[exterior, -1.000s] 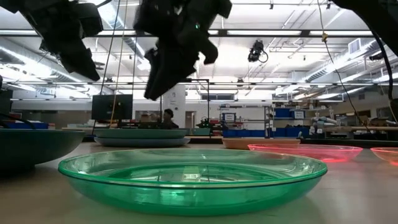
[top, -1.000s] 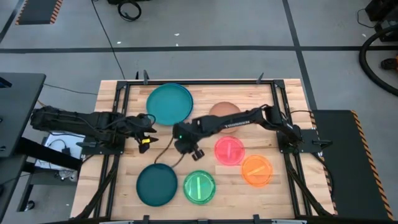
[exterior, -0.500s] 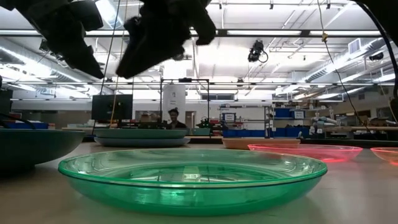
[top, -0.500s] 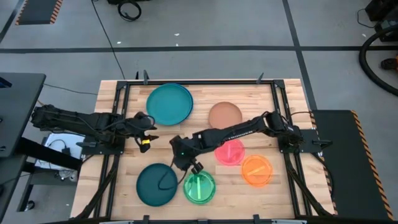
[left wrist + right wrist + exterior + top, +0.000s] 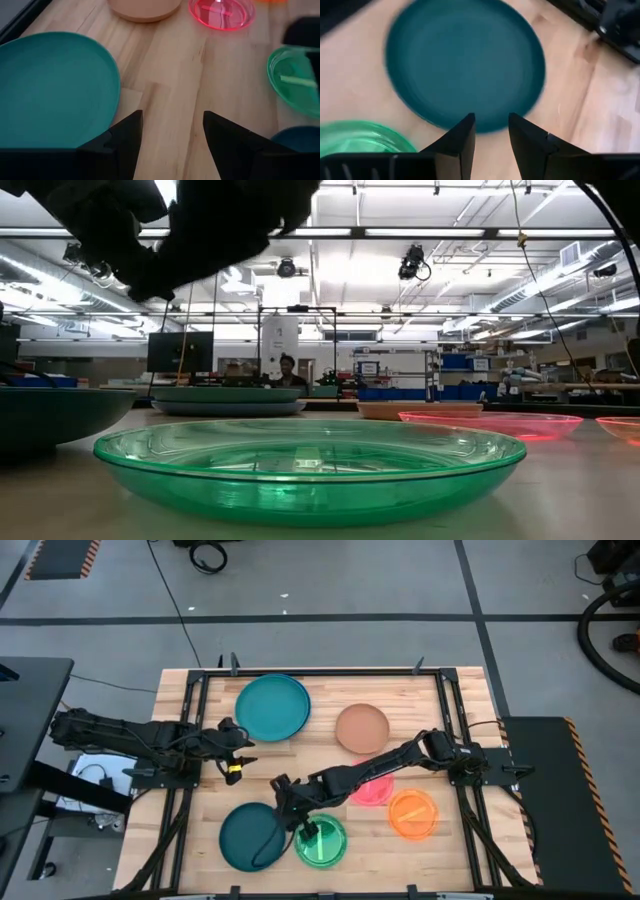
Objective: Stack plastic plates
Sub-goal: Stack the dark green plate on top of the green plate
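Presently seven plates are seen on the wooden tabletop, two stacked and the others each empty. A large teal plate is set on a blue one by the far edge, left of the middle, with a tan-brown plate to its right. A dark teal plate is placed at the near edge, and a green plate lies just beside it on the right. A pink plate is partly covered by the right arm, and an orange plate is found toward the near right corner.

The right gripper is held over the gap between the dark teal and green plates, its fingers parted and empty. The left gripper is parked near the left edge, beside the large teal plate, its fingers spread with nothing between them.
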Action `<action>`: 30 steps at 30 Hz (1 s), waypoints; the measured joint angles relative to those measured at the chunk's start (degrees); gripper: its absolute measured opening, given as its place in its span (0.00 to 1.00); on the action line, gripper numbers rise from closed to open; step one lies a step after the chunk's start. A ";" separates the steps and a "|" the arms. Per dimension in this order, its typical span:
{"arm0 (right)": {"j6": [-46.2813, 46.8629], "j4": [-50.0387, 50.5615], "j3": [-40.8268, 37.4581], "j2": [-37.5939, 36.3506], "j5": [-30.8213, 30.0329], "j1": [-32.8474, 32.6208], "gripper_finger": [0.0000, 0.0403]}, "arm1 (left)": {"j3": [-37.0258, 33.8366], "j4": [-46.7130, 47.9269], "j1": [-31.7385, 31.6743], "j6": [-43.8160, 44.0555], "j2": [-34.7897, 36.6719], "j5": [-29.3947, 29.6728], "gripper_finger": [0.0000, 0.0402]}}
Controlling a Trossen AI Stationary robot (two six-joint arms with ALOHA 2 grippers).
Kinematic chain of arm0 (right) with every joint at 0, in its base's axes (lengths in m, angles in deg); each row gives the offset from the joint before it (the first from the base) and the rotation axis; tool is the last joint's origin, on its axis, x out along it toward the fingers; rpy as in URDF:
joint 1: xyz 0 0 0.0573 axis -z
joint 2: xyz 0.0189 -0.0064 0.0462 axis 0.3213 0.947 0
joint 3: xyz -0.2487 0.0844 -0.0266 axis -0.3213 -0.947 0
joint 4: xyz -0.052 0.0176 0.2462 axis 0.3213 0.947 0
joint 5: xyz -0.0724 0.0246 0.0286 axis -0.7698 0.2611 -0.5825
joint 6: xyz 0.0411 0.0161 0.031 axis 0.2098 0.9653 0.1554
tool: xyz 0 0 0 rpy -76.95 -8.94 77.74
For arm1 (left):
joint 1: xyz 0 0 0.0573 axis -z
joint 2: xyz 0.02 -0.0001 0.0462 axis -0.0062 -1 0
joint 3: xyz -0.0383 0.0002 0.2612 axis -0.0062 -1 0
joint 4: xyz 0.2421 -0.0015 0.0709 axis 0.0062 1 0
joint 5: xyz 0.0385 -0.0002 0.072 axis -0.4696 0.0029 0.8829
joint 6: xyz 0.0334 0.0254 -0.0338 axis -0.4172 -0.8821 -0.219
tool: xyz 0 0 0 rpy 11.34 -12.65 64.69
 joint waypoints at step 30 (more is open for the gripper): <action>38.23 -5.65 -0.33 7.66 -9.59 0.69 0.41 | 0.04 3.84 6.84 18.65 -0.21 -0.32 0.54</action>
